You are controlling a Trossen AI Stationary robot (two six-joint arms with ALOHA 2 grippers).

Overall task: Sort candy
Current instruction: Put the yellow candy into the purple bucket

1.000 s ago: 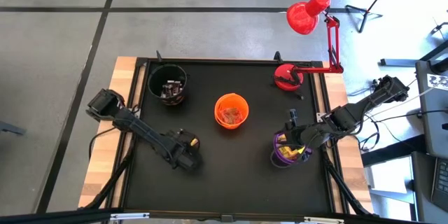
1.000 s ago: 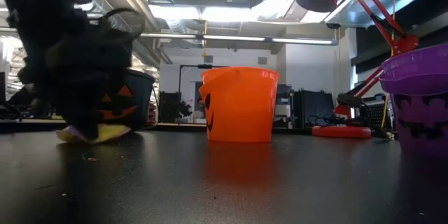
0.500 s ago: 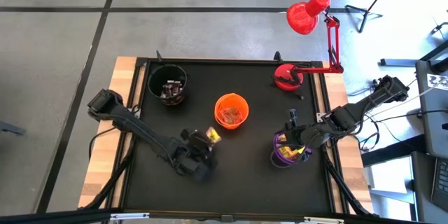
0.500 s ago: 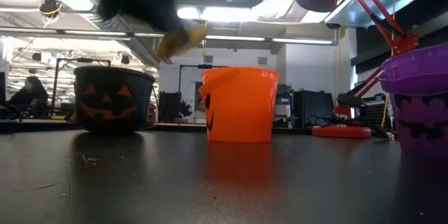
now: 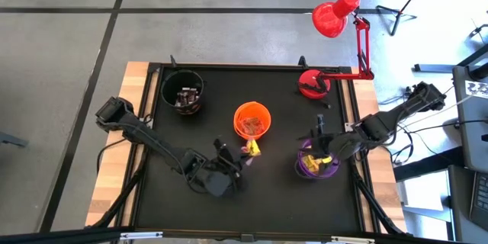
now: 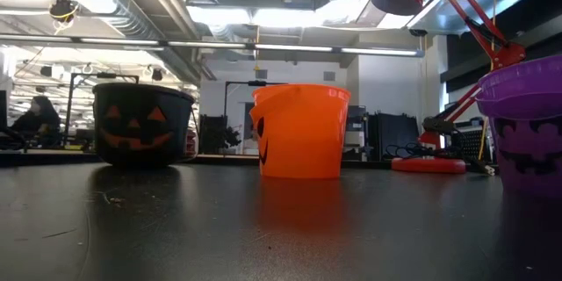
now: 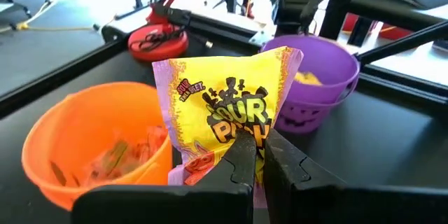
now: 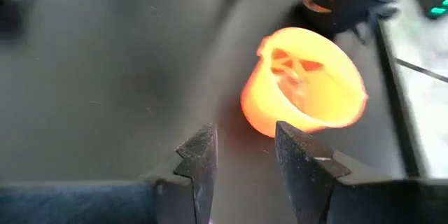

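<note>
Here, left fingers [image 7: 255, 155] clenched on yellow candy [image 7: 227, 115], right fingers [image 8: 241, 155] parted, empty.

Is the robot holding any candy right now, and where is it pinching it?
Yes. The left end effector pinches a yellow candy packet by its bottom edge. The right end effector is open and holds nothing.
</note>
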